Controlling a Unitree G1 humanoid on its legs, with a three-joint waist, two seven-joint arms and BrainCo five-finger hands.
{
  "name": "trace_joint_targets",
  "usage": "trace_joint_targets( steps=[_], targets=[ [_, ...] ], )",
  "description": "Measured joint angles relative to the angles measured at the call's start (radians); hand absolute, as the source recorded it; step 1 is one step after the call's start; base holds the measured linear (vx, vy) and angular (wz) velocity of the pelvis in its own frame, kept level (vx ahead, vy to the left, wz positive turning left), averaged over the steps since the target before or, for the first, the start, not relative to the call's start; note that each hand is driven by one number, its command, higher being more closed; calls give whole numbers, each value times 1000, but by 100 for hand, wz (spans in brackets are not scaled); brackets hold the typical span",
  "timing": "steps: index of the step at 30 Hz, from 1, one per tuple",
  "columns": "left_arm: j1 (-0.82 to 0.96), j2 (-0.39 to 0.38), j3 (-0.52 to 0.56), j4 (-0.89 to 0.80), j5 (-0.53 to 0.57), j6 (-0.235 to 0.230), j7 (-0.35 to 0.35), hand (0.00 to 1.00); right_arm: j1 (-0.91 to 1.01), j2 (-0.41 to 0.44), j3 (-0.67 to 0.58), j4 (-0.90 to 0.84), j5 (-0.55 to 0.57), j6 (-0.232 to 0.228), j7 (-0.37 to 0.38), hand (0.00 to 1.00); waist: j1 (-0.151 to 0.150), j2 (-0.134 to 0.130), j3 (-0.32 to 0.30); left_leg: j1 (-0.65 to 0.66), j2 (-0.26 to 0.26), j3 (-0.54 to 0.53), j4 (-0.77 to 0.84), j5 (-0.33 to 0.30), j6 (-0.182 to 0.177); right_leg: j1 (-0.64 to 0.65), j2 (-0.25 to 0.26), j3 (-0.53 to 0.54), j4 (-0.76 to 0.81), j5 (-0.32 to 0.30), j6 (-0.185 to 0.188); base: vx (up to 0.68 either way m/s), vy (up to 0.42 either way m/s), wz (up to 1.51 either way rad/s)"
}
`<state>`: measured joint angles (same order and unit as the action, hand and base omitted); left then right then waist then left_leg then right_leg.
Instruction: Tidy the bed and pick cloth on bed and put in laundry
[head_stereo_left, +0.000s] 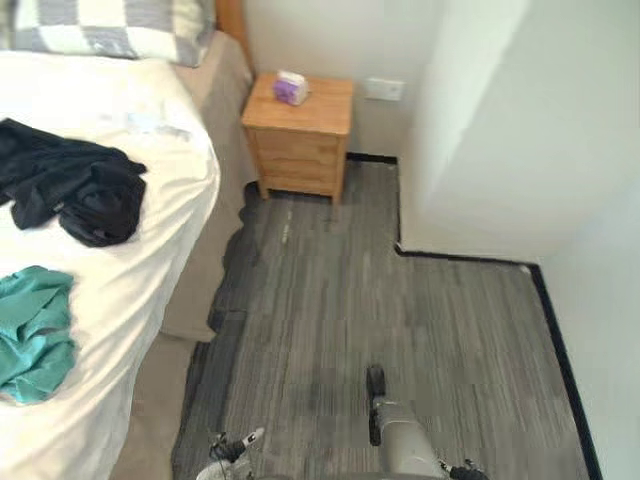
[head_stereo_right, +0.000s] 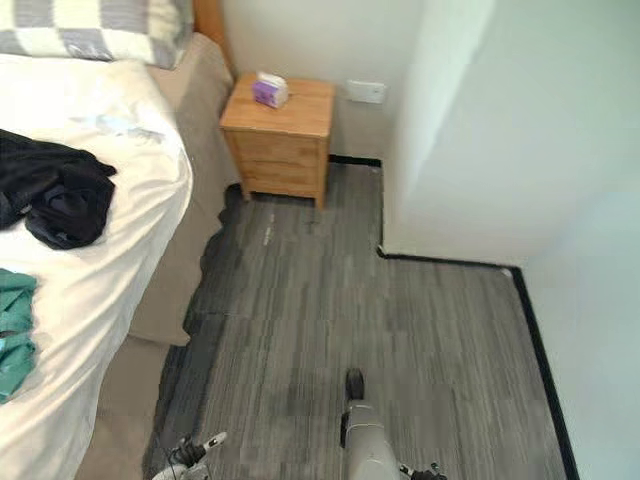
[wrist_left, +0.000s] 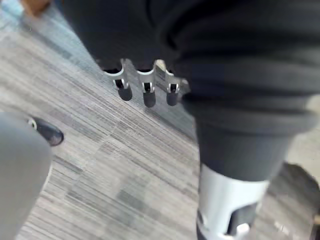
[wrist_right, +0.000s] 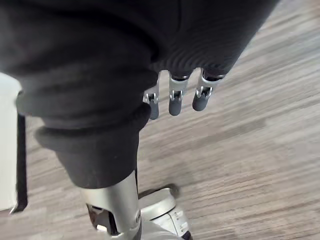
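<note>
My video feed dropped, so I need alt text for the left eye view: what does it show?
A white bed on the left holds a black garment and, nearer, a teal cloth, with a checked pillow at the head. A wooden nightstand with a small purple box stands beside it on grey floor.

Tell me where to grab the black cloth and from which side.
Probably pinch the black cloth at its bunched lump nearest the edge of the bed, reaching in over that edge from above. The folds stand raised there, while the rest lies flatter and spread farther in.
</note>
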<state>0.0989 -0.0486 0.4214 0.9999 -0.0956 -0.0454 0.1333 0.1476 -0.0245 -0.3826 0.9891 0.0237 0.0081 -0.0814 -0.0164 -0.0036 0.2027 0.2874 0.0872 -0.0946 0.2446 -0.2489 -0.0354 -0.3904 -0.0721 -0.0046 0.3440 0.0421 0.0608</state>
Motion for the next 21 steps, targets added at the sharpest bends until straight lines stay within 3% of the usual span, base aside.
trace_joint_targets(
  steps=[1,2,3,5,6,8,9,12,13,14,15,16,17,18,19,20,21],
  targets=[
    [0,-16,23,-3,-5,-4,0,0,0,-4,1,-12,-1,0,0,0,5,13,1,-33,17,3,84,13,-19,10,6,-20,24,-32,-10,633,-404,50],
    [0,-40,71,-21,-21,-7,-2,0,0,-14,10,-41,0,1,-2,0,6,39,6,-136,55,12,332,96,-41,53,26,-56,55,-95,-38,480,-309,51],
    [1,-43,94,-23,-28,-6,-3,0,5,-20,31,-61,0,2,-4,0,5,37,13,-230,93,20,537,194,-71,109,45,-80,46,-129,-61,588,-359,48],
    [-1,-43,122,-47,-52,-8,-4,0,10,-21,43,-81,5,1,-8,0,27,47,21,-358,157,96,823,150,-70,259,80,-99,-31,-156,-93,601,-336,17],
    [-1,-39,120,-65,-52,-10,-4,0,9,-15,59,-82,7,0,-9,0,36,19,27,-414,154,147,857,116,-67,327,77,-102,-86,-162,-99,468,-270,8],
    [-1,-27,115,-77,-54,-13,-12,0,-4,-12,70,-78,7,0,-6,0,40,8,21,-504,135,247,778,75,-50,429,65,-106,-172,-180,-106,403,-205,14],
    [-1,-26,109,-77,-61,-18,-20,0,-15,-14,65,-69,7,0,-5,0,43,9,20,-528,117,306,657,65,-35,465,53,-109,-201,-182,-89,481,-140,7],
    [-1,-21,81,-78,-66,-20,-22,0,-23,-15,55,-59,7,1,-5,0,62,11,21,-555,48,406,269,76,-37,535,21,-123,-253,-208,-66,435,-12,15],
    [6,-15,56,-76,-67,-19,-23,0,-26,-16,41,-41,6,0,-5,0,62,19,19,-552,10,440,2,139,-51,583,15,-140,-298,-222,-49,534,90,30],
    [9,-9,46,-76,-68,-19,-23,0,-27,-20,34,-26,6,0,-5,0,69,24,20,-560,10,460,-70,192,-39,609,17,-146,-319,-232,-42,650,122,19],
    [10,2,34,-58,-67,-15,-24,0,-26,-19,37,-5,5,1,-5,0,90,14,18,-554,6,486,-54,274,14,641,5,-140,-334,-250,-29,563,144,2],
    [12,20,21,-45,-67,-7,-25,0,-34,-13,39,8,3,0,-4,0,88,8,11,-543,-13,493,-49,289,60,653,-7,-133,-323,-255,-26,456,111,4],
    [14,25,18,-40,-66,-4,-25,0,-36,-13,40,9,2,0,-2,0,88,2,9,-532,-28,486,-52,276,80,644,-17,-129,-293,-254,-26,666,189,31],
    [24,26,19,-37,-66,-2,-25,0,-33,-13,35,9,1,-1,1,0,82,-9,13,-510,-62,461,-61,263,118,599,-41,-118,-152,-257,-21,547,190,33],
    [32,28,20,-37,-66,-2,-25,0,-33,-11,31,11,-3,-2,1,0,83,-14,15,-485,-73,455,-72,258,133,576,-50,-107,-63,-263,-3,660,225,49],
    [47,46,12,-29,-67,-1,-26,0,-30,-1,17,23,-23,1,0,0,81,-31,19,-415,-104,432,-95,237,152,491,-77,-73,217,-236,120,548,165,88],
    [48,74,-10,-15,-65,7,-26,0,-22,8,5,28,-28,2,-1,0,55,-50,24,-354,-130,382,-93,207,150,396,-89,-19,510,-157,214,543,112,108]
  ],
)
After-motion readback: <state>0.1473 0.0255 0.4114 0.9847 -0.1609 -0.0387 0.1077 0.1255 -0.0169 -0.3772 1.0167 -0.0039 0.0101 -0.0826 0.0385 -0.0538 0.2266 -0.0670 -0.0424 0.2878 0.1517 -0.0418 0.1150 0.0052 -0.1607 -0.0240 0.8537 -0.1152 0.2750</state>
